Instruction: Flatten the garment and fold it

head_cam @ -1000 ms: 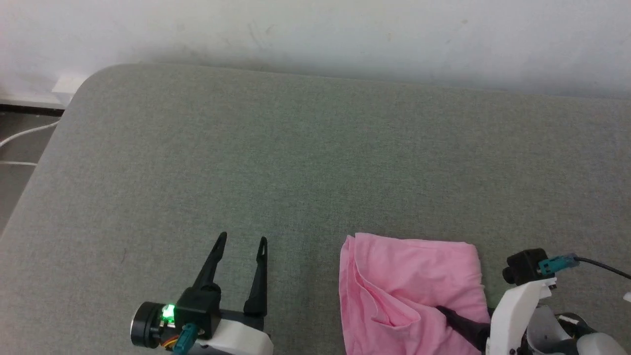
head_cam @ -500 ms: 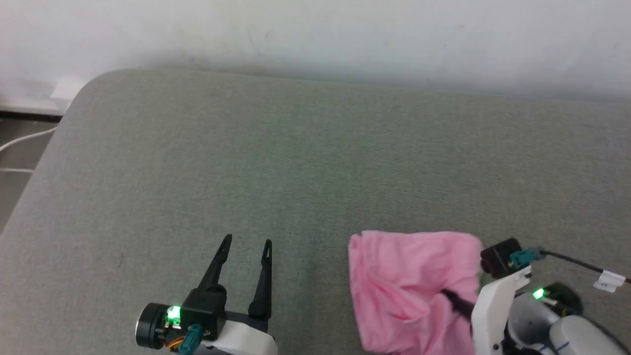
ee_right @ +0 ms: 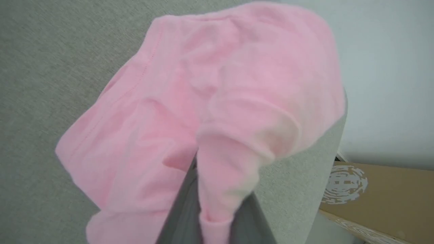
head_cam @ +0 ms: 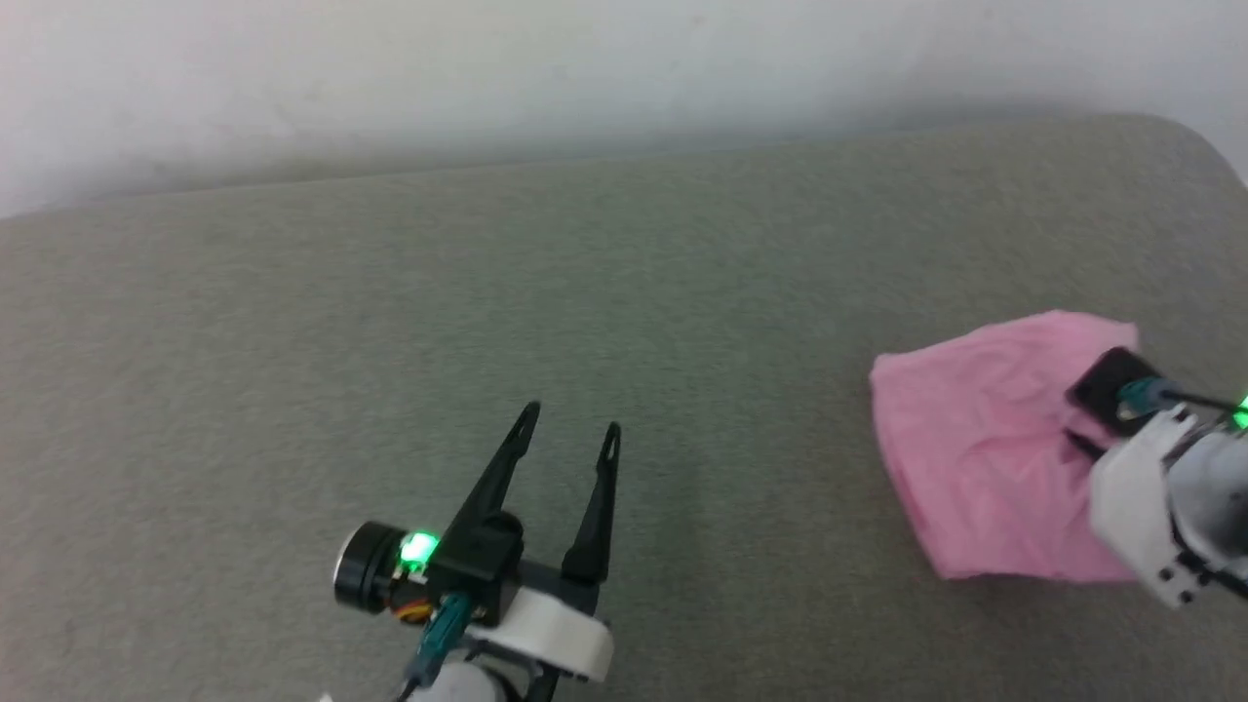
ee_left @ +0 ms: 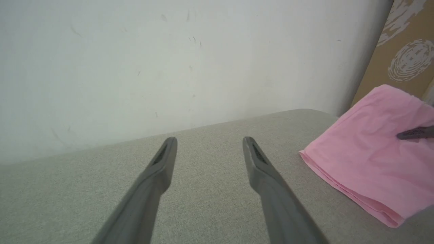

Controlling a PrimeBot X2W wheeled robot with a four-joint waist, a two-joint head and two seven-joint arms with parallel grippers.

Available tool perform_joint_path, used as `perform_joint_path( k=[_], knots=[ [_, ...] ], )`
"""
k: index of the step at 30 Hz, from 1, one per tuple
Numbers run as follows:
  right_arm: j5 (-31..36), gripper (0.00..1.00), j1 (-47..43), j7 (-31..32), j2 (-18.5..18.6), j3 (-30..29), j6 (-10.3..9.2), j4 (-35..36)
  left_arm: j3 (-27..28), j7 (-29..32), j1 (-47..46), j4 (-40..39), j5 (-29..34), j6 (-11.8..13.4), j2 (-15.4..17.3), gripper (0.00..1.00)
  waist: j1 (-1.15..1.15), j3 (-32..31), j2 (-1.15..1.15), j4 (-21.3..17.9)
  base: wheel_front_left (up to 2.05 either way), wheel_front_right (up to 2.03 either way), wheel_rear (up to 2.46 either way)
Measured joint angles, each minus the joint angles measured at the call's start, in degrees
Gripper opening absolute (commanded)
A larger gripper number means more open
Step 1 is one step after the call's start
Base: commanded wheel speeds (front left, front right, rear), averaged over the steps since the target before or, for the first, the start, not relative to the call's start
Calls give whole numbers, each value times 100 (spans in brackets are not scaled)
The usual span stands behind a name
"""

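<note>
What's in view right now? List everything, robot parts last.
garment: one, light pink, bunched, right side of the upholstered surface
upholstered surface: one, grey-green, under everything
wall: one, white, behind the surface
cardboard box: one, brown with white print, past the surface's right end
left gripper: one, dark fingers spread, over bare surface, left of the garment
right gripper: one, dark fingers pinching a fold of the garment

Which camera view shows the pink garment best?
Right wrist view: the garment is close up, stitching visible, a fold pinched in the right pincer. Head view: small, partly behind that arm. Left wrist view: its layered edge.
</note>
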State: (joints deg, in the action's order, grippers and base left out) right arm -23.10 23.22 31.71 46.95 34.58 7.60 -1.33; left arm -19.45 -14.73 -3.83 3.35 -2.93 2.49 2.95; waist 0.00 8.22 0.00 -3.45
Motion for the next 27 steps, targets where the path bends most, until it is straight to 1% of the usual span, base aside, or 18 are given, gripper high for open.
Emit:
perform_joint_path(
  k=[3, 6, 11, 16, 17, 20, 22, 27],
  knots=[
    [-237, 0, 247, -105, 299, 88, 2, -99, -110, 0, -291, 36, 2, 1, -4, 100, 0, 182, 0, -278, 0, 0, 0],
    [-472, 0, 467, -426, 485, 83, 1, -457, -227, 0, -586, 90, 45, 0, -3, 100, 1, 450, 0, -484, 0, 0, 0],
    [-775, 0, 639, -1125, 683, -66, 1, -1436, -460, 0, -1039, 182, 133, -5, -5, 100, 1, 974, 0, -706, 0, 0, 0],
    [-975, 0, 677, -1659, 854, -124, 1, -2425, -533, 0, -1284, 223, 242, -37, -4, 100, 2, 1542, 0, -745, 0, 0, 0],
    [-933, 0, 701, -1778, 925, -94, 2, -2592, -542, 0, -1313, 221, 259, -37, -2, 100, 2, 1647, 0, -738, 0, 0, 0],
    [-377, 0, 871, -2153, 1222, 78, 2, -3067, -558, 0, -1390, 215, 272, -37, 2, 100, 1, 1936, 0, -695, 0, 0, 0],
    [-333, 0, 1054, -2415, 1225, -8, 2, -3451, -560, 0, -1413, 202, 272, -37, 5, 100, 1, 2101, 0, -650, 0, 0, 0],
    [-56, 0, 1382, -2991, 1110, -112, 2, -4123, -637, -1, -1471, 91, 272, -35, -13, 100, 1, 2378, 0, -467, 0, 0, 0]
  ],
)
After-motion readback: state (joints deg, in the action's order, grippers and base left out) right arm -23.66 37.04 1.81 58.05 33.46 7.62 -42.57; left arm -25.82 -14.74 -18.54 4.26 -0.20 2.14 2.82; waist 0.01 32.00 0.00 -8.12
